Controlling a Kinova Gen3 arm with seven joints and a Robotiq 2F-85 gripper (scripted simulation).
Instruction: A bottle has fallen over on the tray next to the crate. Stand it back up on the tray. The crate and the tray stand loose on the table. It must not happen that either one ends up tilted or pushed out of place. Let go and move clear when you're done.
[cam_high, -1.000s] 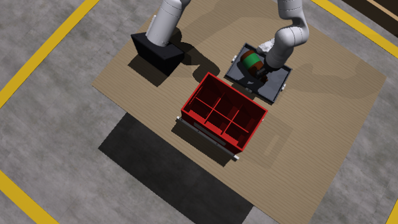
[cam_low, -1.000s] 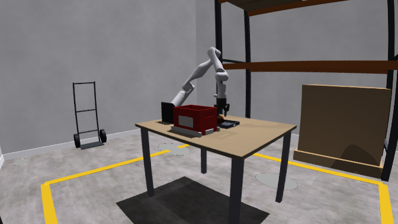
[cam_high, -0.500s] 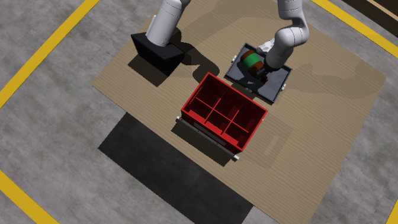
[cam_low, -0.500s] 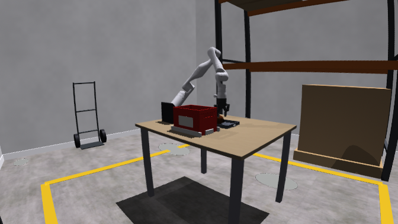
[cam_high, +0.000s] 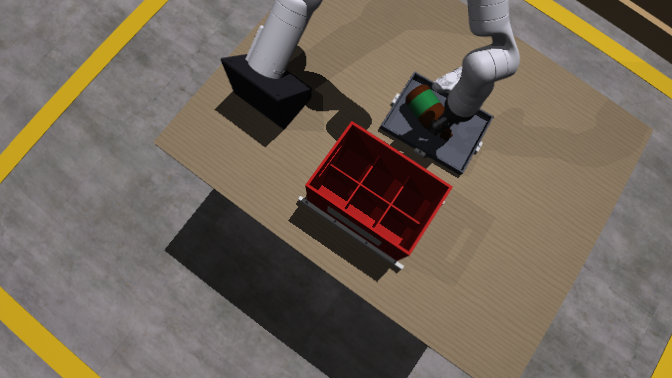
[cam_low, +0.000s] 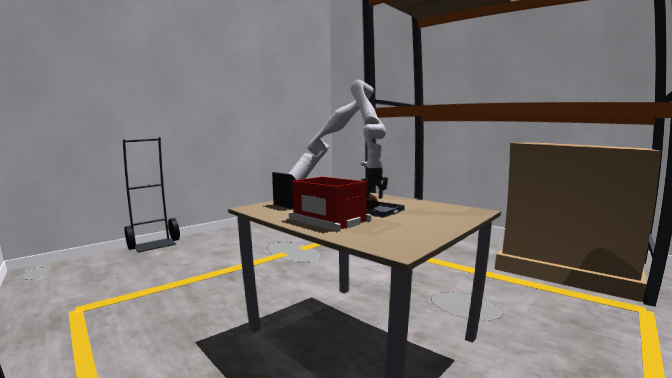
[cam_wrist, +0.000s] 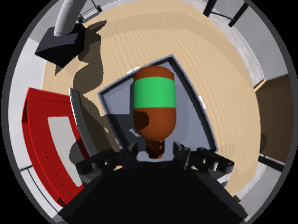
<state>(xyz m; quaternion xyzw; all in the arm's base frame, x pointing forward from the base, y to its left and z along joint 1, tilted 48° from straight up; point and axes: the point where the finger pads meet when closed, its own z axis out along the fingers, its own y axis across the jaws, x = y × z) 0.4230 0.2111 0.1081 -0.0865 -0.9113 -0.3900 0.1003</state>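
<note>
A brown bottle (cam_high: 425, 106) with a green label lies on its side on the dark grey tray (cam_high: 429, 132), its neck pointing toward the tray's middle. The tray stands just behind the red crate (cam_high: 378, 189). My gripper (cam_high: 443, 125) hangs over the bottle's neck end, fingers partly apart and open. In the wrist view the bottle (cam_wrist: 154, 106) lies straight ahead, with its neck between the two spread fingers of my gripper (cam_wrist: 155, 147), which do not touch it. From the side view my gripper (cam_low: 376, 189) stands a little above the tray (cam_low: 386, 209).
The red crate (cam_low: 330, 200) with divided compartments stands close beside the tray's front-left edge. The arm's black base (cam_high: 265, 92) sits at the table's back left. A shelf rack and a large cardboard box (cam_low: 580, 210) stand beyond the table.
</note>
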